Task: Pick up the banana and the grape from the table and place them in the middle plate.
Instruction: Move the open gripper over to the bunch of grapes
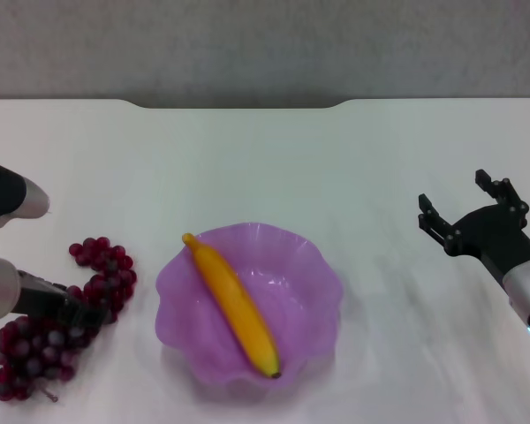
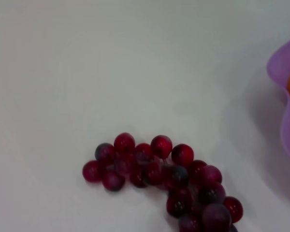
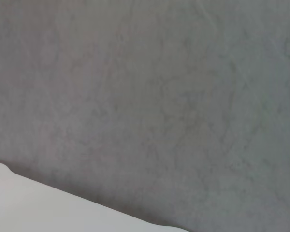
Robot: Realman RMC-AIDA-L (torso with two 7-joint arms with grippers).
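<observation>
The banana [image 1: 236,306] lies diagonally in the plate [image 1: 314,265], dark tip nearest the robot. The left gripper [image 1: 81,314] sits on the grape [image 1: 35,349], grip unclear; the right gripper [image 1: 464,210] is spread wide.

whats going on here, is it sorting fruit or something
Roughly, yes. The banana already lies across the middle plate. The grape bunch is still on the table to the plate's left, and the left end effector is down at the bunch. The right end effector hangs open over the table off to the plate's right, holding nothing.
</observation>
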